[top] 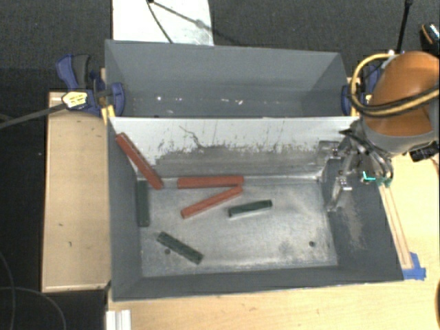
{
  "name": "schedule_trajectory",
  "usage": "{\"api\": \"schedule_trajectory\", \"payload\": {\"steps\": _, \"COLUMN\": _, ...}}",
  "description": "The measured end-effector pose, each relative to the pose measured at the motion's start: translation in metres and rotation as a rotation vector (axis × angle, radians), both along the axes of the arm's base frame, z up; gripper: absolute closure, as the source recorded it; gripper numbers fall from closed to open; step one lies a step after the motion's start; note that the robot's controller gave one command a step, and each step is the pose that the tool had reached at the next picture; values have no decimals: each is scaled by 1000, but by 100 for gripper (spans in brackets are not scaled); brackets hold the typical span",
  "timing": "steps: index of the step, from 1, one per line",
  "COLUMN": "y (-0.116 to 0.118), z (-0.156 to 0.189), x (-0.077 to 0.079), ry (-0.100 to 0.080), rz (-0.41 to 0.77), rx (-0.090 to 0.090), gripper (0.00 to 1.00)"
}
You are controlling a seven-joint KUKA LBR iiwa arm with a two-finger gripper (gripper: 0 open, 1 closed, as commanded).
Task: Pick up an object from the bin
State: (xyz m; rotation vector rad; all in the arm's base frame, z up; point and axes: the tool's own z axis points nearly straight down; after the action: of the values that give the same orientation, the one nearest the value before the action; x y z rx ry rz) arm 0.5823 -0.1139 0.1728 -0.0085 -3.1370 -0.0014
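**A:** Where is the gripper (335, 196) placed?

**B:** It is seen at the right of the frame, set low against the right-hand wall of the bin (289, 231), above bare floor. Whether it is open or closed cannot be told (its metal parts merge with the wall behind), and nothing is seen in its grasp.

**A:** What is found nearest to it?

**B:** A dark green bar (249, 208) is laid flat near the middle of the frame, well apart from the gripper and to its left. Just beside that bar a tilted red-brown bar (211, 203) is found. Above it a level red-brown bar (210, 181) is laid along the foot of the back wall.

**A:** And further out?

**B:** A slanted red-brown bar (137, 160) is propped in the upper left corner. A second dark green bar (142, 203) is set along the left wall, and a third dark green bar (180, 247) is laid at the lower left.
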Motion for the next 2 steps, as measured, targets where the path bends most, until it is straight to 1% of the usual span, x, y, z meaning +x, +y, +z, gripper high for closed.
{"api": "schedule_trajectory", "payload": {"steps": 1, "y": 68, "z": -104, "x": -18, "ry": -3, "rz": 425, "rx": 3, "gripper": 0}}
{"api": "schedule_trajectory", "payload": {"steps": 2, "y": 109, "z": -96, "x": 4, "ry": -12, "rz": 341, "rx": 1, "gripper": 0}}
